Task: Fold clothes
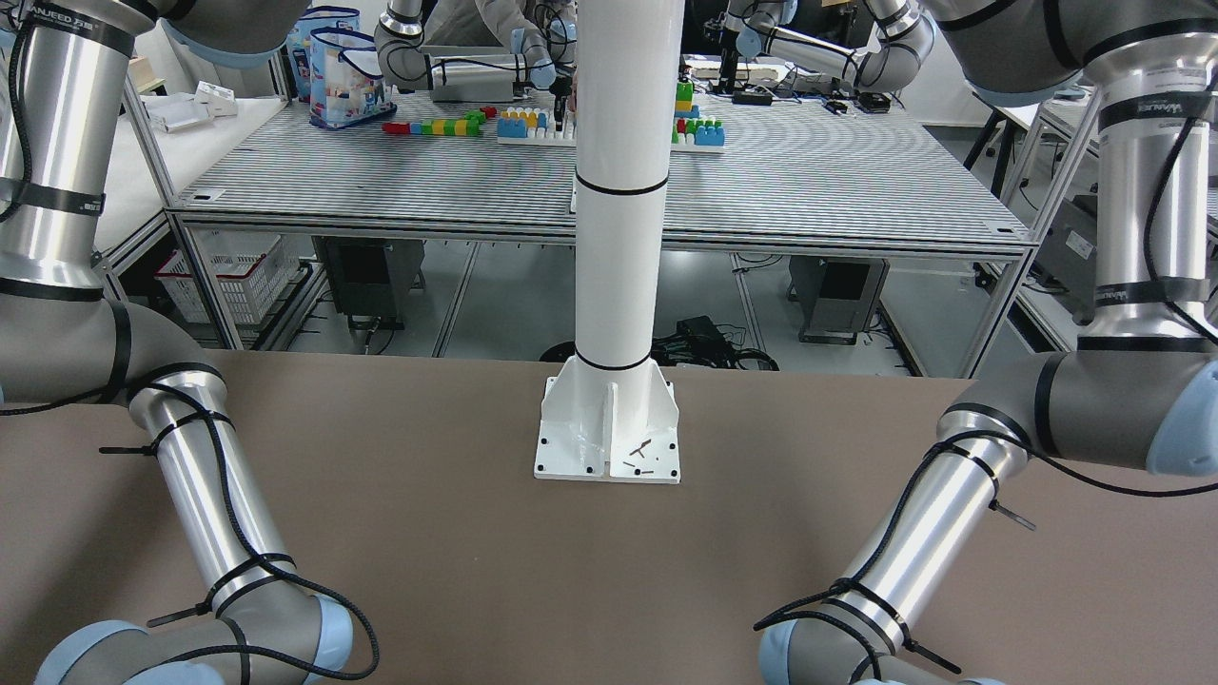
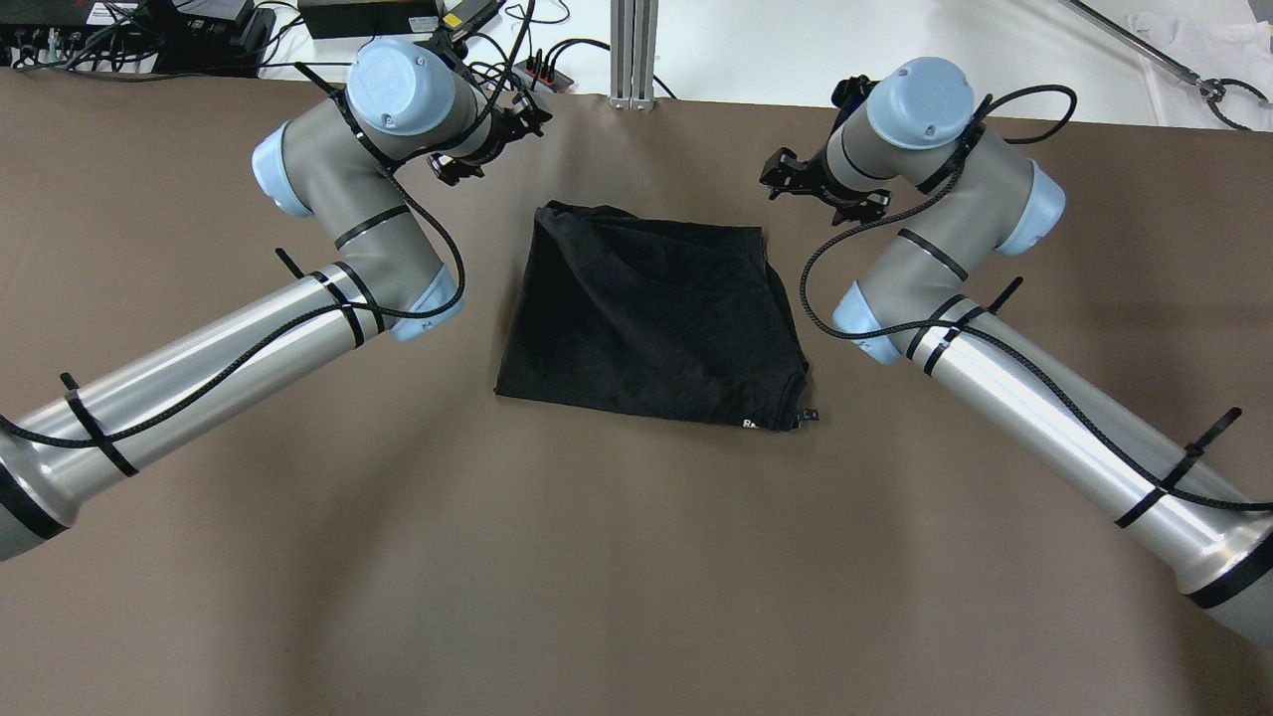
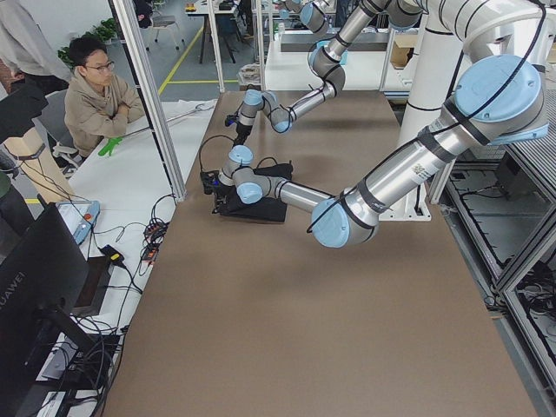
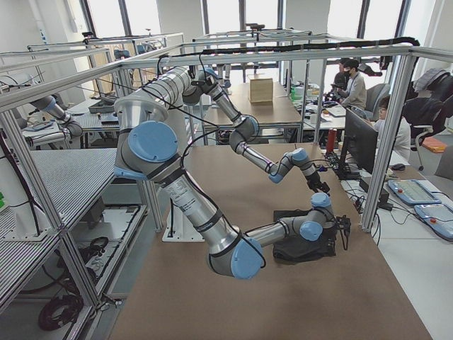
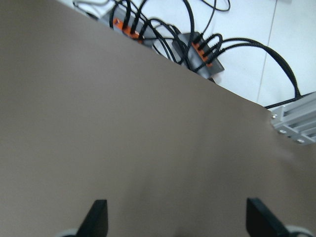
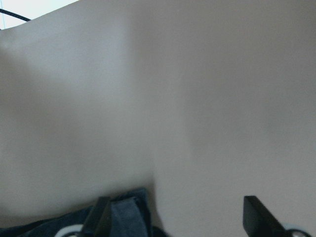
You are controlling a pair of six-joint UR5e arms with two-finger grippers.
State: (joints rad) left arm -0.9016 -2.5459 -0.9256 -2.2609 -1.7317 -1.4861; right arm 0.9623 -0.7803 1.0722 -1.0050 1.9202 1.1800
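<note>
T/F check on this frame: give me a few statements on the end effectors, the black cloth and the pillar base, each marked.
1. The left end effector and the right end effector are both open and empty. True.
2. The black cloth hangs from the left end effector. False: it lies on the table between the arms, held by neither.
3. Part of the cloth shows in the right wrist view. True.
4. The cloth touches the white pillar's base plate. False: bare table surrounds the plate.
</note>
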